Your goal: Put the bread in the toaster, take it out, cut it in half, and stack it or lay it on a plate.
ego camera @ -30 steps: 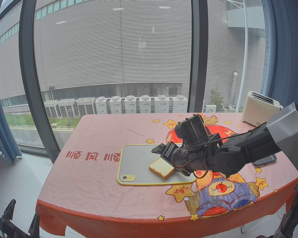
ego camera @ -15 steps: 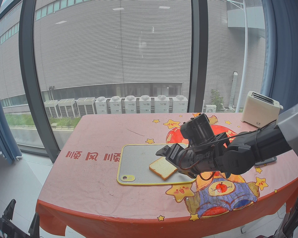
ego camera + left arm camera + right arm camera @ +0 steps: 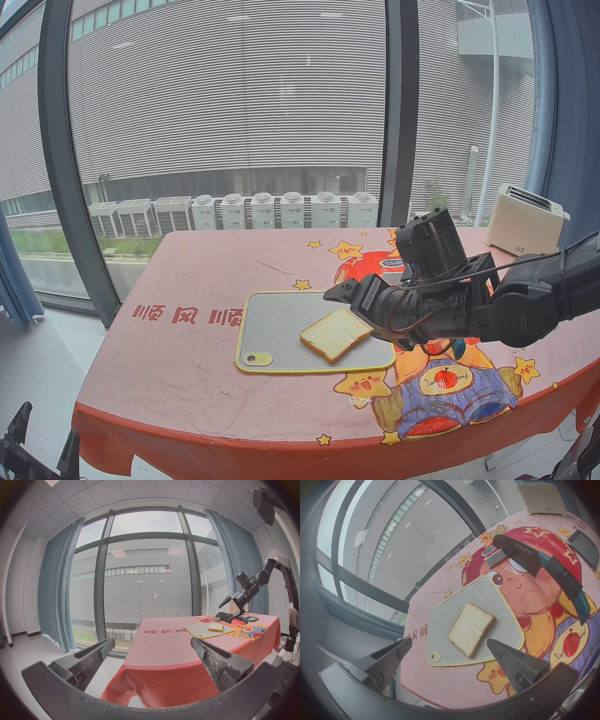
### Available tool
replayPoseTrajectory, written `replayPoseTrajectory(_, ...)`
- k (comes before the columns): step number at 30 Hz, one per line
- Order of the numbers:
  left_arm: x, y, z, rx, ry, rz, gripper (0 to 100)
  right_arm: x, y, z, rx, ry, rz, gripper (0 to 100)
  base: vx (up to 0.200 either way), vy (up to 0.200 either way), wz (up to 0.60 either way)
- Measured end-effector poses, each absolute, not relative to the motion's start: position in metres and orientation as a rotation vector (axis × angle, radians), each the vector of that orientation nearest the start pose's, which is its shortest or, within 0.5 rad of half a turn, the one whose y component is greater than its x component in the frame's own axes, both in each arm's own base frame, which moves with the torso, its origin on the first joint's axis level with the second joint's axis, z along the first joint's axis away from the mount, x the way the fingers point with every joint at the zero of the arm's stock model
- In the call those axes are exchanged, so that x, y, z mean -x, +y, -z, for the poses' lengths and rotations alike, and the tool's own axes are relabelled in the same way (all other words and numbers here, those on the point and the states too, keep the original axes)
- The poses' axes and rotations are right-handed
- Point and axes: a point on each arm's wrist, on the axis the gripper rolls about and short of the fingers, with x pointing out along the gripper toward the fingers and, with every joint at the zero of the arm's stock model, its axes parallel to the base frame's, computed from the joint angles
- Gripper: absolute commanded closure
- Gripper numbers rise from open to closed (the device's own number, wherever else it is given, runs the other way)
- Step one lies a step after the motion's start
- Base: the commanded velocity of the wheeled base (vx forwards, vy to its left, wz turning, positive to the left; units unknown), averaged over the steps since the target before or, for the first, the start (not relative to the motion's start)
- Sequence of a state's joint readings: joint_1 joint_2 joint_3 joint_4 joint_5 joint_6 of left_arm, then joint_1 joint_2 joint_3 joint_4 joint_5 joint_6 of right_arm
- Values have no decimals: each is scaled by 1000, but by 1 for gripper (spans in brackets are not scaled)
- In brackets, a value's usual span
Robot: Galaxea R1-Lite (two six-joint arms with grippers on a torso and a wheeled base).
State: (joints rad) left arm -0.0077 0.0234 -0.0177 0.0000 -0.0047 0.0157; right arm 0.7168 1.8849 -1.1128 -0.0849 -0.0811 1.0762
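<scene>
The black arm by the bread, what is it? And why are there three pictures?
That is a robot's right arm. Its claw, the right gripper, is open and holds nothing. One picture comes from a camera on the robot's head; the other two from cameras on its wrists, so each claw shows up close. The left gripper is open too, low beside the table. On the table lie a board with a slice of bread, a knife, a grey tray and a toaster.
</scene>
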Motion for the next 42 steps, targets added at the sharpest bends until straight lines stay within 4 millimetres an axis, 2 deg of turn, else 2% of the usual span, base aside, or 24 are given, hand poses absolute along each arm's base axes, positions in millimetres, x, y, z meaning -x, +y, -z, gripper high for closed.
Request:
replayPoseTrajectory(24,22,0,-81,-14,6,11,0,-244,212,-186,-655,731,-339,0,0,0,0)
replayPoseTrajectory(42,22,0,-81,-9,6,12,0,-232,206,-178,-548,483,-509,0,0,0,0)
